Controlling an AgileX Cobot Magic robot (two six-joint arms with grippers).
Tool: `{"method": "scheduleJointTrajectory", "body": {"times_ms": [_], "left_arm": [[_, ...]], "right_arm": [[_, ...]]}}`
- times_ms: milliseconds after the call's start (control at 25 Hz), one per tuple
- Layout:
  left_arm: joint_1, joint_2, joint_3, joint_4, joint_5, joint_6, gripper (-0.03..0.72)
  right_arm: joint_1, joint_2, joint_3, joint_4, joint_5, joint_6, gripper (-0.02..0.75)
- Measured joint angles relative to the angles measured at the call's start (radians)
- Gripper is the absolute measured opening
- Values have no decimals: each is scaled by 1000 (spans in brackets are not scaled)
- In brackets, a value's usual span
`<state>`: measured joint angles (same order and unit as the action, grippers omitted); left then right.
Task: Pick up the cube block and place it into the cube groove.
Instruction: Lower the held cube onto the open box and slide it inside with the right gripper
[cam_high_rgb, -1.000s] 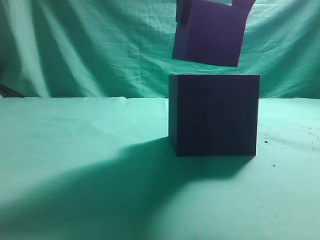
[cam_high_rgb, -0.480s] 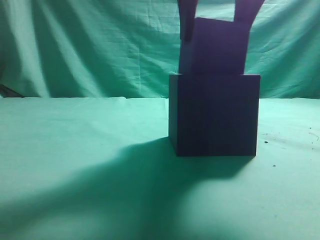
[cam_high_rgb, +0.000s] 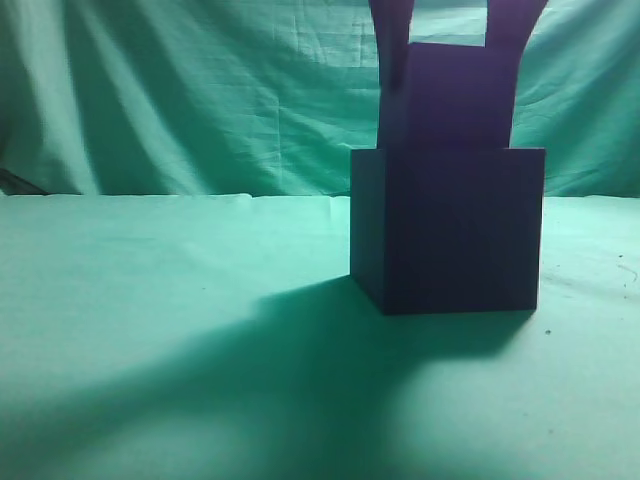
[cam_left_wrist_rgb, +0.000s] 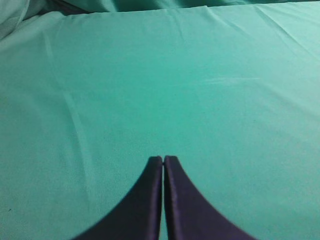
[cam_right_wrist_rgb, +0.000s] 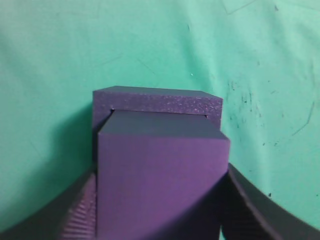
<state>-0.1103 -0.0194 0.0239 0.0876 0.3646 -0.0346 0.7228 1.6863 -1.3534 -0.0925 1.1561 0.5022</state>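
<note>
The purple cube block (cam_high_rgb: 455, 98) is held between the fingers of my right gripper (cam_high_rgb: 457, 40). Its lower part sits inside the top opening of the near-black box (cam_high_rgb: 450, 230), the cube groove, and its upper part stands above the rim. In the right wrist view the block (cam_right_wrist_rgb: 160, 175) fills the space between the jaws, with the box's far rim (cam_right_wrist_rgb: 157, 100) behind it. My left gripper (cam_left_wrist_rgb: 163, 159) is shut and empty over bare green cloth, with neither block nor box in its view.
Green cloth (cam_high_rgb: 150, 300) covers the table and hangs as a backdrop (cam_high_rgb: 200, 90). The box casts a wide shadow to the front left. Small dark specks (cam_right_wrist_rgb: 240, 95) mark the cloth to the right of the box.
The block came down from above the box into its opening. Box, block and gripper then shifted slightly to the right.
</note>
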Motion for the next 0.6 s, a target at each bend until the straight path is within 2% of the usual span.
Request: {"method": "scheduleJointTrajectory", "body": {"times_ms": [160, 240, 360, 520, 600], "left_arm": [[0, 0, 0, 0, 0, 0, 0], [0, 0, 0, 0, 0, 0, 0], [0, 0, 0, 0, 0, 0, 0], [0, 0, 0, 0, 0, 0, 0], [0, 0, 0, 0, 0, 0, 0]], "right_arm": [[0, 0, 0, 16, -13, -16, 419], [0, 0, -2, 19, -25, -18, 535], [0, 0, -23, 24, -14, -20, 629], [0, 0, -95, 21, 51, -52, 614], [0, 0, -132, 6, 69, -64, 510]]}}
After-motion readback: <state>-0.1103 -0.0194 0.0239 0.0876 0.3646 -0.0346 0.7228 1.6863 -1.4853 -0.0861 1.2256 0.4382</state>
